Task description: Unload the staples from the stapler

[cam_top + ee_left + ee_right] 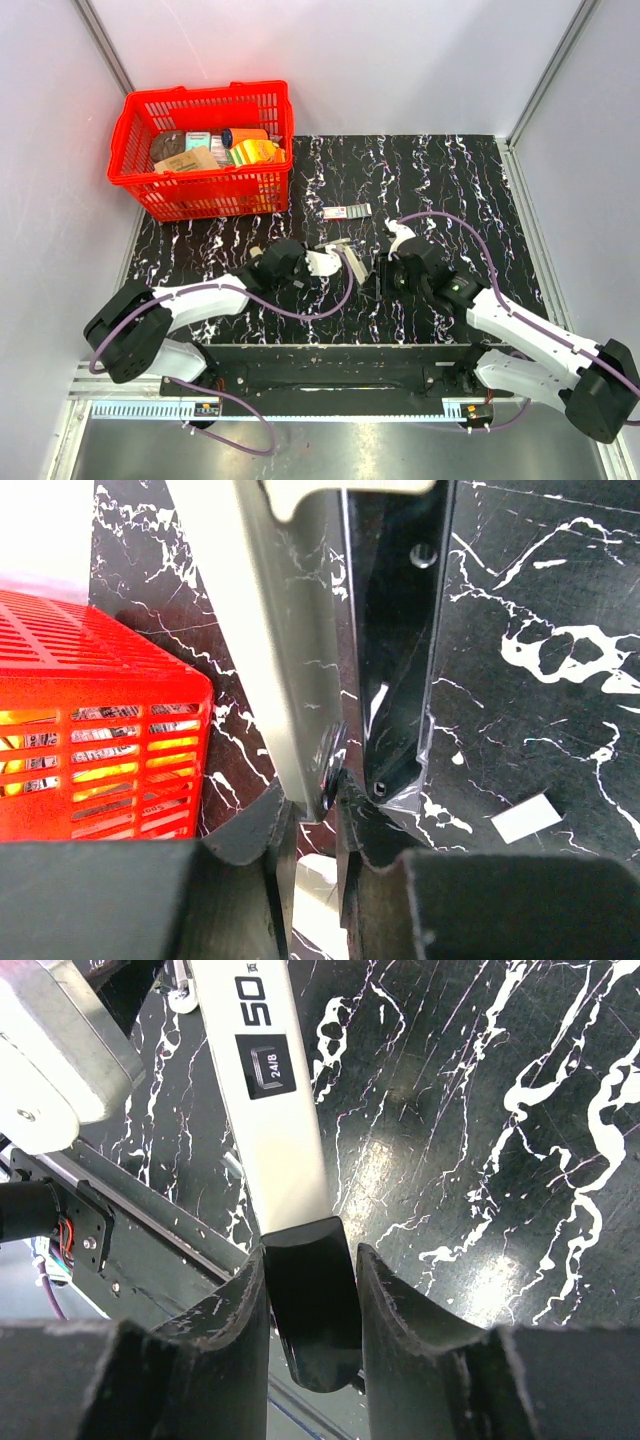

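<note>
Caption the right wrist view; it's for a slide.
Right gripper clamped on the black end of the stapler, against a black marbled table.

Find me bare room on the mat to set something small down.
Bare mat right of the packet, toward the right wall, and the far strip beside the red basket. Crowded mid-front: left gripper and right gripper both clamp the stapler.

On the right wrist view I read "50" printed on the pale top of the stapler (285,1150). Toward 6 o'clock of it, a black patch (270,1068) reads "24/8". Nothing else is legible to me.
</note>
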You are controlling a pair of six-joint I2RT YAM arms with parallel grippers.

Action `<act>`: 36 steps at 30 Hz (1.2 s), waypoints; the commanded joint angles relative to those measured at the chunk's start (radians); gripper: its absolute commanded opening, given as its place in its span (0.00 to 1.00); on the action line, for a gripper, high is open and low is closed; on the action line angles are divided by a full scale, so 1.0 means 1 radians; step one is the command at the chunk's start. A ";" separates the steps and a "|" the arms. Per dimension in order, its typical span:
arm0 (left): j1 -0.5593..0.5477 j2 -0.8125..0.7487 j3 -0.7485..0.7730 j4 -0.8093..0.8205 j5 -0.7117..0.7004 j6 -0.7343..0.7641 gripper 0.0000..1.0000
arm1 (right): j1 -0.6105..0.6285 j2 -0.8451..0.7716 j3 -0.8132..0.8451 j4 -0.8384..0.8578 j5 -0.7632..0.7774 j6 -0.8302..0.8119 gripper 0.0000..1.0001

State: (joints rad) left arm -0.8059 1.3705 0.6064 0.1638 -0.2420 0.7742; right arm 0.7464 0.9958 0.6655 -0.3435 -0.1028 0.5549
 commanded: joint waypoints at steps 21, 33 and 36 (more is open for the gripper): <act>0.108 -0.056 0.452 -0.695 0.572 -0.342 0.45 | -0.104 0.118 0.275 0.092 0.448 0.067 0.00; 0.369 -0.195 0.408 -0.696 0.570 -0.397 0.99 | -0.284 0.315 0.313 0.179 0.710 -0.236 0.00; 0.401 -0.232 0.380 -0.713 0.578 -0.383 0.99 | -0.387 0.401 0.322 0.244 0.671 -0.231 0.00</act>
State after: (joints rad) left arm -0.4385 1.1931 1.0176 -0.5350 0.3023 0.3874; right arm 0.4648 1.3300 0.9527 -0.2729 0.5114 0.3798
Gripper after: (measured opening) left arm 0.987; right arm 0.382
